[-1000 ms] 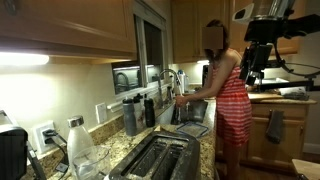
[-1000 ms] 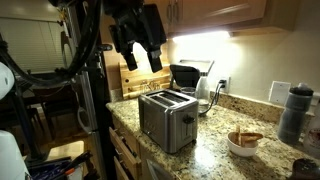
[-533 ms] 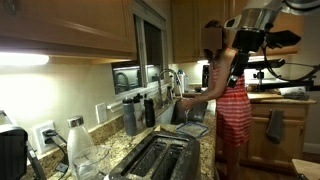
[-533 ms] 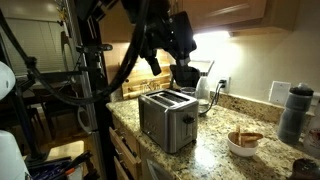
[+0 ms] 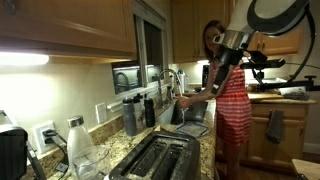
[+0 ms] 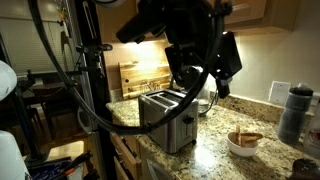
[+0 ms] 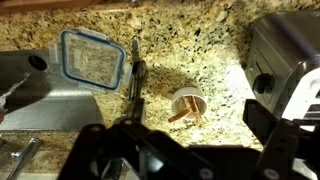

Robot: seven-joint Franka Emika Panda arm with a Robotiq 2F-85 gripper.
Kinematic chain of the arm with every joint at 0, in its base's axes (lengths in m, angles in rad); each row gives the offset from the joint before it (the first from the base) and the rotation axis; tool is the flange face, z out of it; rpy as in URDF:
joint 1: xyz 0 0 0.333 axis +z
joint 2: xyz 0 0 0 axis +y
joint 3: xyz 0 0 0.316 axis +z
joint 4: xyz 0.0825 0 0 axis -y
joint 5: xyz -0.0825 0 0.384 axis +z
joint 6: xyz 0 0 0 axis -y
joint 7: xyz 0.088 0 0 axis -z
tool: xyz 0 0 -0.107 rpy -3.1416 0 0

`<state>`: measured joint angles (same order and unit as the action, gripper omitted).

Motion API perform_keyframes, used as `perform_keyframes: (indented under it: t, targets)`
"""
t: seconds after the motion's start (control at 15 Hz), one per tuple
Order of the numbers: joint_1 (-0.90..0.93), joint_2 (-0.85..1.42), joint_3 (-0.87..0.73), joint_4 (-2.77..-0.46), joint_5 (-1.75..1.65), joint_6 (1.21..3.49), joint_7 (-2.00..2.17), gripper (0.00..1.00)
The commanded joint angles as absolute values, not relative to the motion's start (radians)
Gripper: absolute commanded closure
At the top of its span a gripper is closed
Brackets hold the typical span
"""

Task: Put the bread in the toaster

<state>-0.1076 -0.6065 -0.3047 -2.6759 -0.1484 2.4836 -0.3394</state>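
- You're on the reach step: the end effector [image 7: 187,150] hangs above the bench [image 7: 200,40], fingers apart and empty.
- The bread [image 7: 188,110] sits in a white bowl [image 7: 177,96] near the toaster [image 7: 285,65].
- Next, I judge, descend over the bowl and straddle the slice.

the arm [image 6: 180,28] looks dark and bulky, perhaps backlit, trailing looping black cables [image 6: 47,47].

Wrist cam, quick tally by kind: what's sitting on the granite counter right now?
Toaster: 1
White bowl, tan pieces inside: 1
Blue-rimmed clear container: 1
Dark utensil: 1
Total: 4
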Motion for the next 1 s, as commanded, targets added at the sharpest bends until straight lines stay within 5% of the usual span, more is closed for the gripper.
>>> perform_keyframes:
  t: [0.0,0.93]
  targets:
    - [-0.12,-0.488,-0.306,-2.614,-0.132,2.546,-0.346,0.0]
    - [-0.09,-0.432,-0.253,-2.583,-0.118,2.58,-0.349,0.0]
